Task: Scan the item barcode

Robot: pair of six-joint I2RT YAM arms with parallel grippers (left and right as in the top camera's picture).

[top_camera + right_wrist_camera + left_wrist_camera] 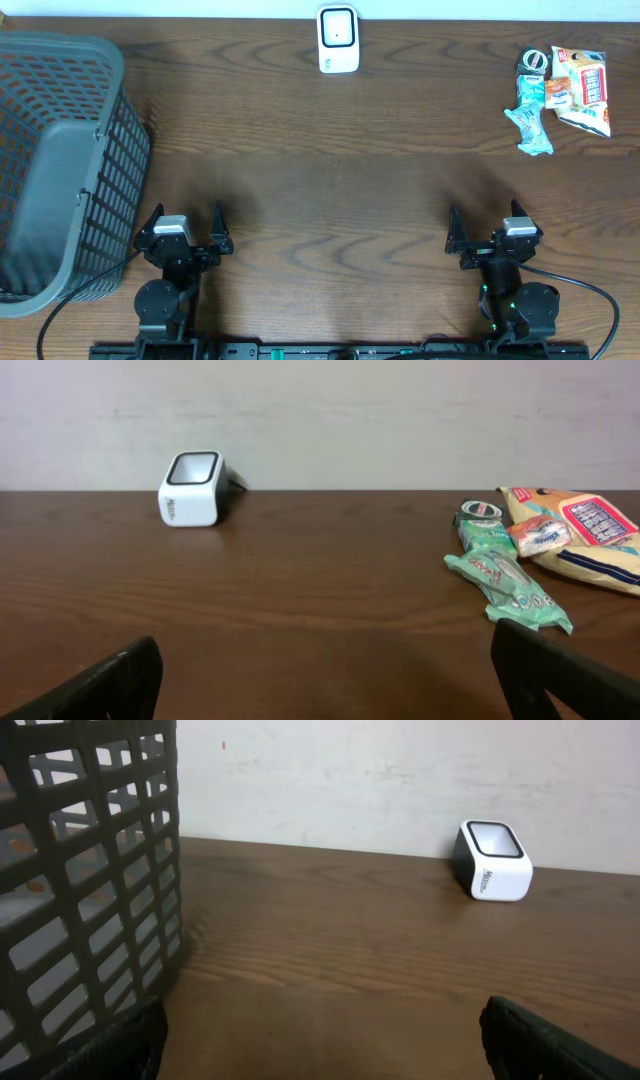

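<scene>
Left end effector (188, 212), right end effector (484, 212): raised, level, spread wide.

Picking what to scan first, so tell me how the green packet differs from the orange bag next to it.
Colour: the green packet is teal-green; the orange bag is orange-yellow with a red-and-white panel.
Shape: the green packet is long and narrow; the orange bag is broader.
Place: the green packet reaches nearer the arms; the orange bag lies farther right.
Both lie on the table, untouched.
</scene>
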